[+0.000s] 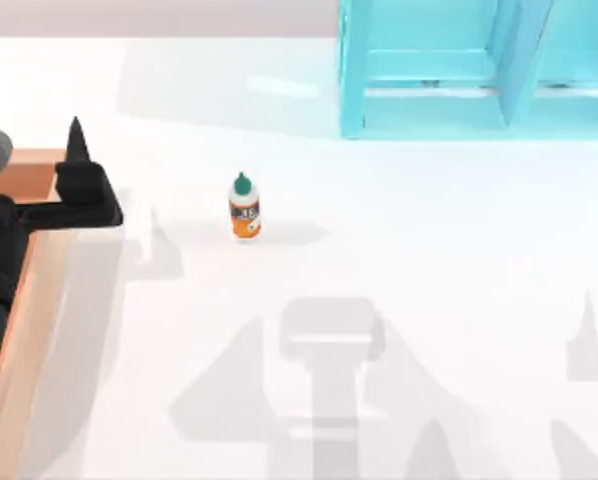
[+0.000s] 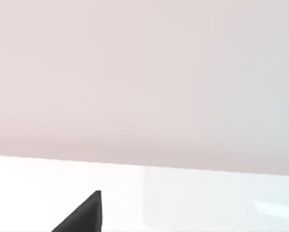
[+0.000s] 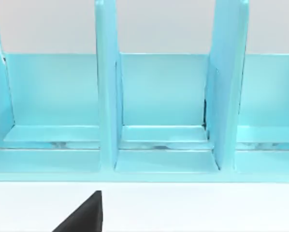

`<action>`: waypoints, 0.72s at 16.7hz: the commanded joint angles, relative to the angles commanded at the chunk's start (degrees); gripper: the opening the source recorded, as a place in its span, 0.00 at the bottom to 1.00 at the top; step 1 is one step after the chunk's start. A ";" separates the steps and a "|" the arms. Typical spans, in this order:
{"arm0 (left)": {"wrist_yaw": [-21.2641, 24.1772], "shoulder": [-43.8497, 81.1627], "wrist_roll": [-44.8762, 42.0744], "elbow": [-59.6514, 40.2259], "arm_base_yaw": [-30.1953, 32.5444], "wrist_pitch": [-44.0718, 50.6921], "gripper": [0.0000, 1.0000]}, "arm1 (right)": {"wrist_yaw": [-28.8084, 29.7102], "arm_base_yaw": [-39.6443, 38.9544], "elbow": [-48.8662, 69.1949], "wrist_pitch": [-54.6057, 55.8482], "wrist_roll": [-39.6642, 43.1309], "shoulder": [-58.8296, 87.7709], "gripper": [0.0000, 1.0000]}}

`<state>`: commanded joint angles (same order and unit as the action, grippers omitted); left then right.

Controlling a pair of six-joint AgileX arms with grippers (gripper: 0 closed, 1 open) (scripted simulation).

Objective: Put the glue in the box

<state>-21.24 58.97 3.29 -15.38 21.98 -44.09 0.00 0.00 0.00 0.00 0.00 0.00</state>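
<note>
the box [image 1: 34, 300] sits at 9 o'clock, left gripper [image 1: 77, 160] above it; jaw opening cannot be determined. the glue [image 1: 244, 206] stands upright near centre, ungrasped. likely light, rigid, slippery: grip the orange body. shelf unit [image 1: 459, 70] at 1 o'clock.

One small bottle of glue [image 1: 244, 208] stands on the white table [image 1: 429, 260], with an orange body, a white label band and a dark green pointed cap. There is one shallow wooden box [image 1: 29, 290], tan-walled with a reddish-brown inside, at the table's left edge. One cyan-blue shelf unit [image 1: 459, 70] sits at the far side; from the right wrist camera I count two upright dividers on it and three compartments between and beside them, with the rightmost partly cut off. One black arm reaches over the box, ending in one left gripper [image 1: 77, 150].
</note>
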 joint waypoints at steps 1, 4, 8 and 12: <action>-2.04 6.11 0.11 -1.18 2.15 -3.98 1.00 | 0.00 0.00 0.00 0.00 0.00 0.00 1.00; -8.11 24.49 0.46 -4.65 8.62 -15.89 1.00 | 0.00 0.00 0.00 0.00 0.00 0.00 1.00; -15.55 47.18 1.14 -9.12 16.65 -30.86 1.00 | 0.00 0.00 0.00 0.00 0.00 0.00 1.00; -21.43 65.13 2.09 -13.10 23.13 -43.38 1.00 | 0.00 0.00 0.00 0.00 0.00 0.00 1.00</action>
<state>-42.67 124.10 5.38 -28.48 45.11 -87.47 0.00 0.00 0.00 0.00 0.00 0.00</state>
